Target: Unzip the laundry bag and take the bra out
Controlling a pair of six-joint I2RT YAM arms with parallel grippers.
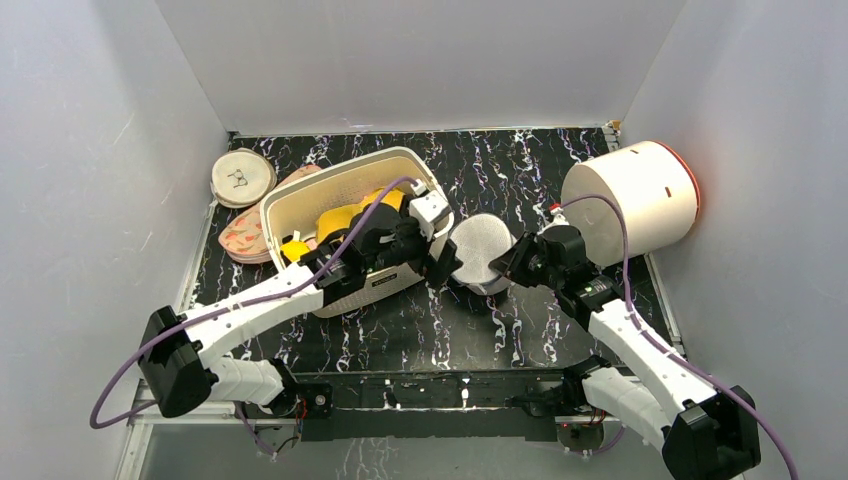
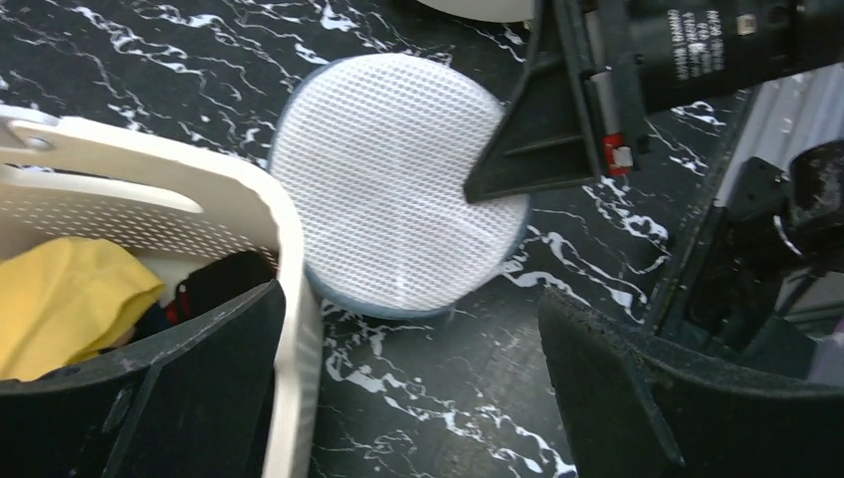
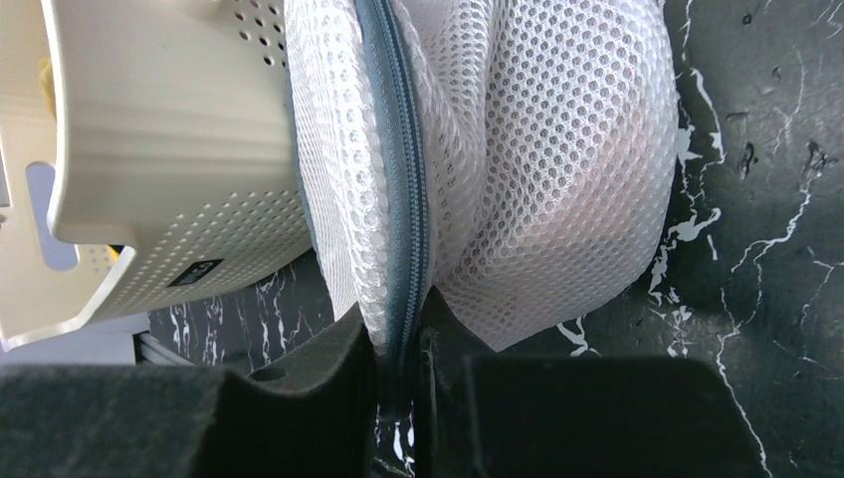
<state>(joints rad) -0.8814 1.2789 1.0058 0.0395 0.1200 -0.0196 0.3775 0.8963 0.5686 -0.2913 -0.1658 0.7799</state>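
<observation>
The laundry bag (image 1: 480, 250), a whitish mesh drum with a round lid, stands on the dark marble table between both grippers. In the left wrist view its lid (image 2: 393, 179) faces me. In the right wrist view its mesh (image 3: 557, 149) bulges beside the grey zip (image 3: 403, 179). My right gripper (image 1: 508, 262) is shut on the bag's zip seam (image 3: 398, 388) at the bag's right edge. My left gripper (image 1: 440, 240) is open and empty (image 2: 418, 378), just left of the bag, one finger over the basket's wall. The pink bra is hidden.
A cream perforated basket (image 1: 300, 200) holding a yellow bra (image 1: 345, 215) touches the bag's left side. A cream disc with a bra symbol (image 1: 242, 177) and a pink patterned disc (image 1: 245, 235) lie at the far left. A large white drum (image 1: 630, 200) lies at the right.
</observation>
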